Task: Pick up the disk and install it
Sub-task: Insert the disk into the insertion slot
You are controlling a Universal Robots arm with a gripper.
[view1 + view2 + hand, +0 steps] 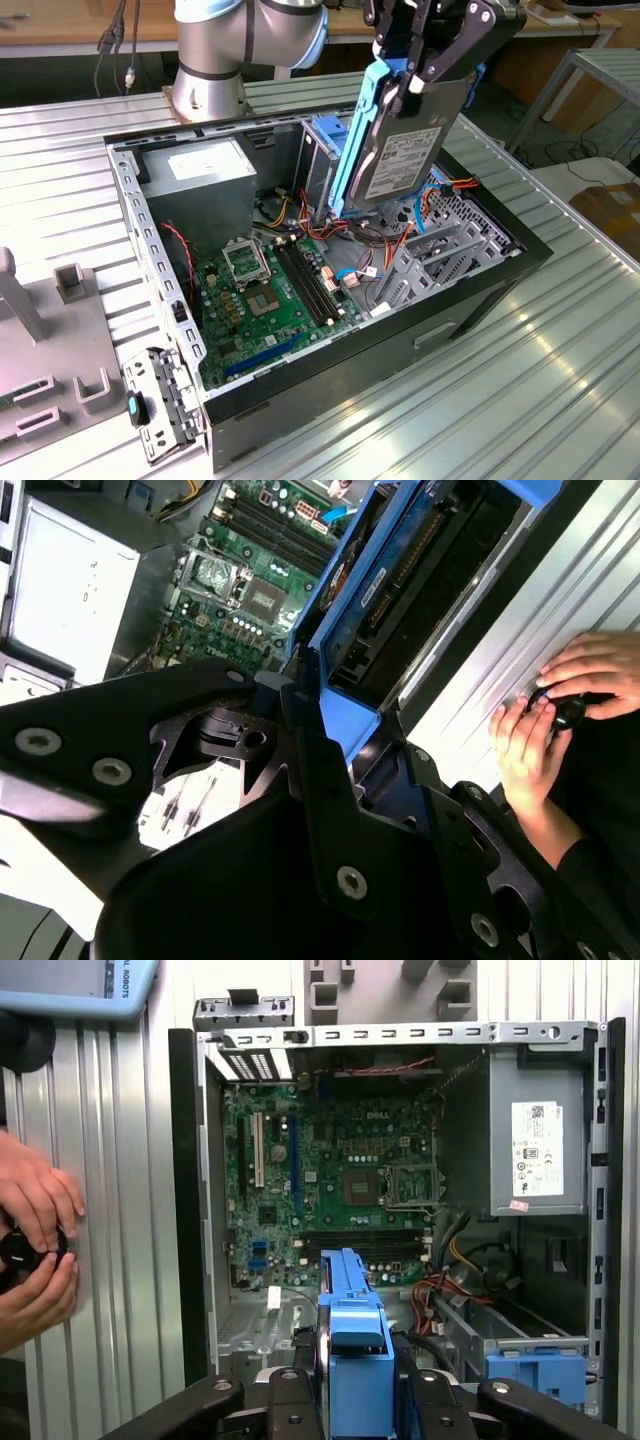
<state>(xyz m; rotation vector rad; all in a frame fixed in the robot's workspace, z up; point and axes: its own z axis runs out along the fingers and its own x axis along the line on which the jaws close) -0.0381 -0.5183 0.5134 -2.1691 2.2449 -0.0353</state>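
Note:
The disk (405, 150) is a dark drive with a white label and bright blue carrier rails. It hangs tilted, nearly on edge, above the far right part of the open computer case (330, 370). My gripper (415, 78) is shut on its upper end, black fingers clamping both faces. In the first wrist view the disk's blue rail (355, 1355) runs straight out between the fingers of the gripper (355, 1395), over the drive bay area. In the second wrist view the disk (395, 590) shows edge-on beyond the gripper (330, 735).
Inside the case lie a green motherboard (275, 295), a grey power supply box with a white sticker (535, 1150), loose red and orange cables (365, 245) and a blue bay part (535, 1372). A person's hands (35, 1235) rest on the ribbed table beside the case. Grey fixtures (60, 340) stand at the exterior view's left.

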